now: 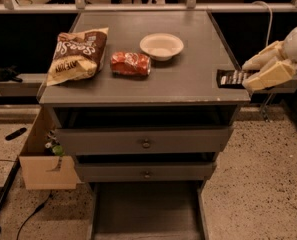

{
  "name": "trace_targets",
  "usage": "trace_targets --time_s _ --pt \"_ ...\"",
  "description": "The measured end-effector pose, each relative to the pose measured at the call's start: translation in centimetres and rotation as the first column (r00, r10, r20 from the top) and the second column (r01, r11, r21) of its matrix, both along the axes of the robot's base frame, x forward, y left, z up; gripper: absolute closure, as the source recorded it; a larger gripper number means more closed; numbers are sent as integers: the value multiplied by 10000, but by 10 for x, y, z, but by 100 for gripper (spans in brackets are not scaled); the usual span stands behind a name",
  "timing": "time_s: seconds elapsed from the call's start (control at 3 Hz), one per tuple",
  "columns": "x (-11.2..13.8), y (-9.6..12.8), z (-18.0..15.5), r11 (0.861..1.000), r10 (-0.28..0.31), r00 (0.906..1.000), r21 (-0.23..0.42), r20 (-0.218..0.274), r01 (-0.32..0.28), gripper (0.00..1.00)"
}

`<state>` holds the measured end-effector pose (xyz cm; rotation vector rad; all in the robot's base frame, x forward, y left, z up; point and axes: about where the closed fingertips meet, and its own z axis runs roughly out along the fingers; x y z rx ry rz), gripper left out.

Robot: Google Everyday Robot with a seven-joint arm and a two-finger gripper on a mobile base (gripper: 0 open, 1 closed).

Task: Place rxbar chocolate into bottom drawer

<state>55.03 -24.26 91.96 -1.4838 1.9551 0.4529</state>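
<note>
The rxbar chocolate (231,78), a small black bar with white lettering, is held at the right edge of the grey cabinet top (188,79), lifted slightly. My gripper (255,74) is shut on the bar's right end, its cream fingers (268,75) reaching in from the right, past the cabinet's edge. The bottom drawer (148,211) is pulled open below the two knobbed drawers, its flat grey floor showing nothing in it.
A brown-and-cream chip bag (78,55), a red-orange soda can (131,64) and a white bowl (161,46) lie on the cabinet top. A cardboard box (43,159) stands at the left side. Speckled floor on the right.
</note>
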Motion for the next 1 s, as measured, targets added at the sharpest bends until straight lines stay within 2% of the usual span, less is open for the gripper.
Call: trace_targets --time_s 0.33,0.67,1.0 --pt "-5 1 -13 10000 15 9995 -2 -302 -15 100" --pt "-5 1 -13 10000 15 9995 -2 -302 -15 100" --pt "-18 4 -19 9996 -26 9993 291 -365 36 100"
